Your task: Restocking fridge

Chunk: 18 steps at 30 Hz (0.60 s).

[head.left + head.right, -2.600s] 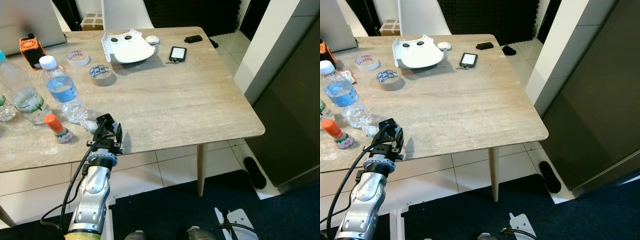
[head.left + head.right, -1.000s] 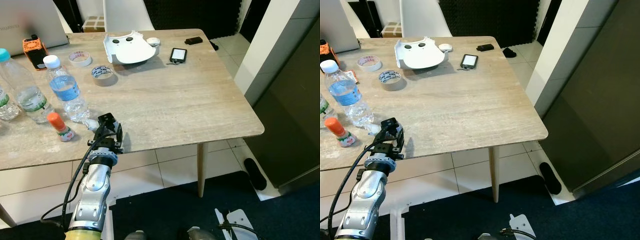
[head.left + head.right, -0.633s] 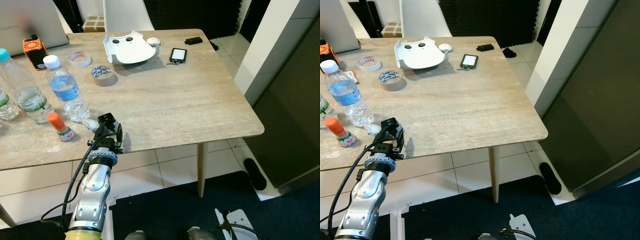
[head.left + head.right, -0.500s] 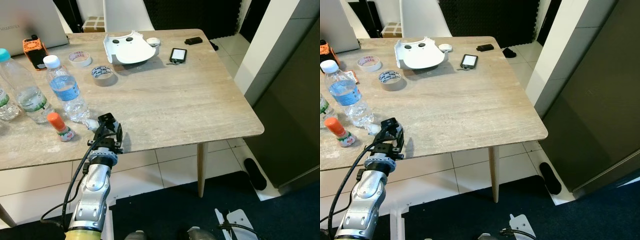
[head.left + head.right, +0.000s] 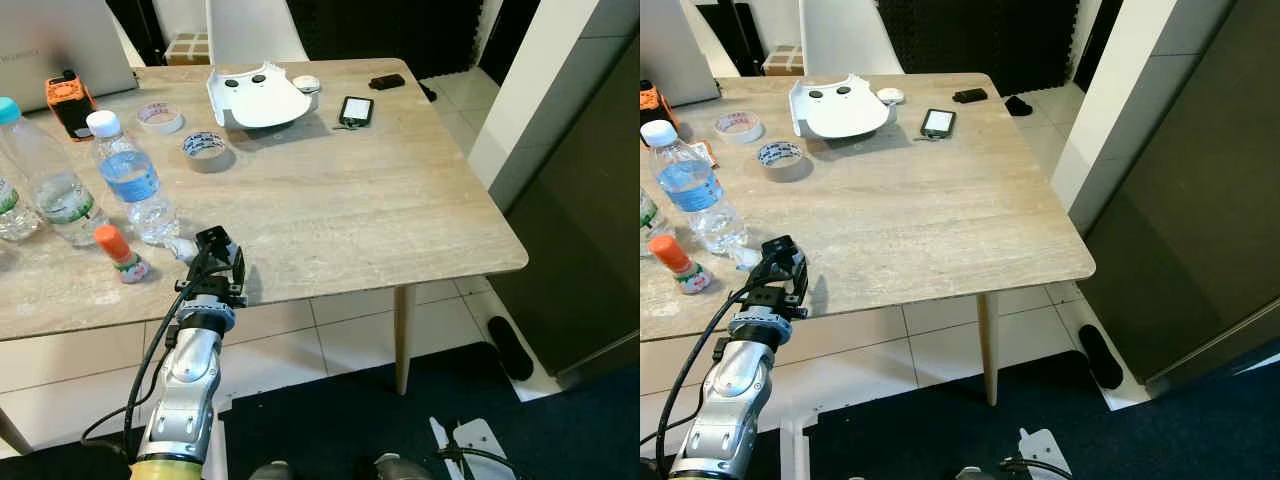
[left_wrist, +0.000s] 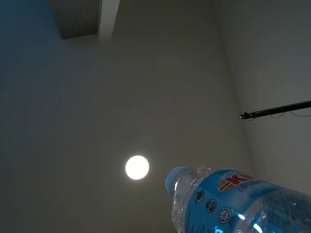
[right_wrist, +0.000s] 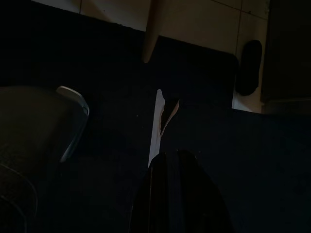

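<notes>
While capped, the water bottle [image 5: 128,190] looks maybe part-filled

A wooden table [image 5: 340,200] stands on white tiles [image 5: 340,340] beside dark carpet [image 5: 360,420].

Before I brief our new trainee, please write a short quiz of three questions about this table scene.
1. True or false: the phone lies on the floor.
2. The small bottle on the table has a cap that is: A orange, B green, C black.
3. How many tape rolls lie on the table?
Key: 1 false; 2 A; 3 two.
</notes>
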Available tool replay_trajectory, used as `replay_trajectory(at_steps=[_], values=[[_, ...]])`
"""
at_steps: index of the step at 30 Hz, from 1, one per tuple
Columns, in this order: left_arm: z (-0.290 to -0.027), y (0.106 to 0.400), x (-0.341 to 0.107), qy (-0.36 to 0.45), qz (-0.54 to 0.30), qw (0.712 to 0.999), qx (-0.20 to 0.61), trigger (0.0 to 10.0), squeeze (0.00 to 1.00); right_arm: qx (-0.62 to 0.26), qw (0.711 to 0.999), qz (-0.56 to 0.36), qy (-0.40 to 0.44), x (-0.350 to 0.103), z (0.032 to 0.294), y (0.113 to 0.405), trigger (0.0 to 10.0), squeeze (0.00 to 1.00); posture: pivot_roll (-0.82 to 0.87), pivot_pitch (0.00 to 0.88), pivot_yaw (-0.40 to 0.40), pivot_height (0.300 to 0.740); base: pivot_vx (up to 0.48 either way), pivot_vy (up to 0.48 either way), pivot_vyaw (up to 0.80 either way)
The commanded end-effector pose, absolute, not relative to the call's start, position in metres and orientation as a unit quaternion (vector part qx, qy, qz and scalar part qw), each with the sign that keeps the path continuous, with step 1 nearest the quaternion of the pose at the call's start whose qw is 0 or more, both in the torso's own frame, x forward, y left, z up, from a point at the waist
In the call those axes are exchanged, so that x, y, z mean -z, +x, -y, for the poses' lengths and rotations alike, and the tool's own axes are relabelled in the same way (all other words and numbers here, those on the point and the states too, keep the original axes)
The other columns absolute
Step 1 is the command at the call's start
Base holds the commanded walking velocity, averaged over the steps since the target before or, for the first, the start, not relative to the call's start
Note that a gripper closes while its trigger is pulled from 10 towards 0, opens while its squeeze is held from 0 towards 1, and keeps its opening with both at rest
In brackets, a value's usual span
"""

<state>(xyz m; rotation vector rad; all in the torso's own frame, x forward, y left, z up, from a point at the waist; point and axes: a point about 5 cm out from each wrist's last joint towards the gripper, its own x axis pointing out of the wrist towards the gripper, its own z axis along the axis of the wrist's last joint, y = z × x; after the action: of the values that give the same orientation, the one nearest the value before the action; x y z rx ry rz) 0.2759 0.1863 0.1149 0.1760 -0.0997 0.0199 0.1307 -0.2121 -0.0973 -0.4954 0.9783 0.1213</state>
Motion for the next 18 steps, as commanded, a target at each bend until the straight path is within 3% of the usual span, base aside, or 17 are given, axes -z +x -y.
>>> replay_trajectory(at_steps=[1, 18], values=[[-0.1872, 0.275, -0.109, 0.098, 0.033, 0.995, -0.01, 10.0, 0.0, -0.059, 0.847, -0.473, -0.236, 0.099, 0.213, 0.126, 10.0, 0.01, 0.04, 0.099, -0.061, 0.74, 0.0, 0.0, 0.0], [-0.1876, 0.2759, -0.108, 0.103, 0.03, 0.994, -0.011, 10.0, 0.0, -0.06, 0.846, -0.474, -0.237, 0.0991, 0.2133, 0.1258, 10.0, 0.01, 0.04, 0.096, -0.06, 0.74, 0.0, 0.0, 0.0]])
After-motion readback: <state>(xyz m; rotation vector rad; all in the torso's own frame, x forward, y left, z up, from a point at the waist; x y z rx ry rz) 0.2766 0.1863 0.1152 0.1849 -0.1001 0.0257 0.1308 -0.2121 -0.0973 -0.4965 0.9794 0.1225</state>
